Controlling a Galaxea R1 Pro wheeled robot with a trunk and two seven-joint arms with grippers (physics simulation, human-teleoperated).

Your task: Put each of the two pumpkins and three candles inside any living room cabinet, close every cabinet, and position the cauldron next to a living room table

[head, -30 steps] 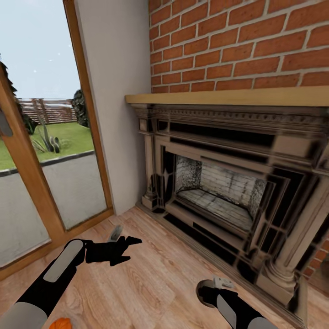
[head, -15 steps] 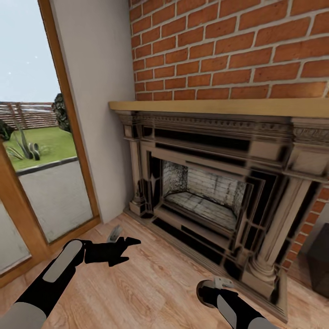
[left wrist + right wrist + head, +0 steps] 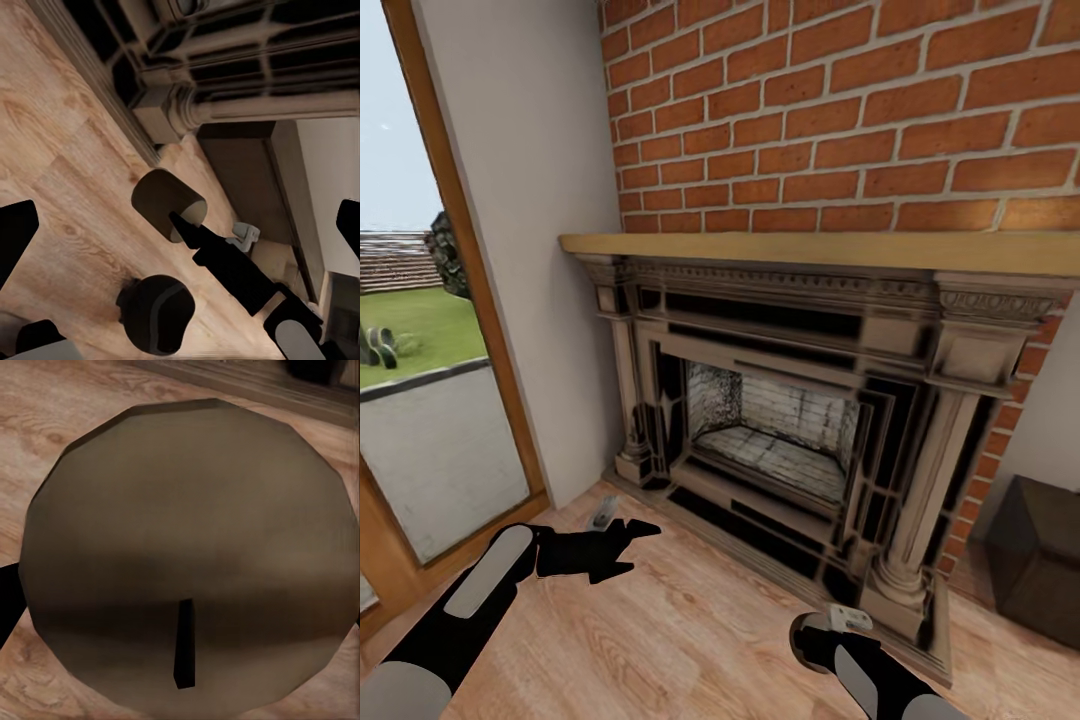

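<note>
My right gripper [image 3: 182, 223] is shut on a candle [image 3: 187, 555], a stubby beige-grey cylinder with a dark wick [image 3: 184, 652], held low over the wooden floor. The left wrist view shows that candle [image 3: 161, 196] from the side, with the dark-brown cabinet [image 3: 251, 176] behind it. In the head view the cabinet [image 3: 1040, 560] stands at the right, past the fireplace. My left gripper [image 3: 640, 548] hovers over the floor at the lower left, open and empty, its fingers [image 3: 15, 240] spread wide. Pumpkins and cauldron are out of view.
An ornate carved fireplace [image 3: 790, 400] with a pale wood mantel [image 3: 810, 248] stands straight ahead against a red brick wall [image 3: 840, 110]. A glass door in a wooden frame [image 3: 470, 300] is at the left. Bare wooden floor [image 3: 690, 630] lies between me and the hearth.
The camera has turned to the right: the fireplace has slid left in the picture and the cabinet has come into view. Both arms keep the same pose, the candle still held.
</note>
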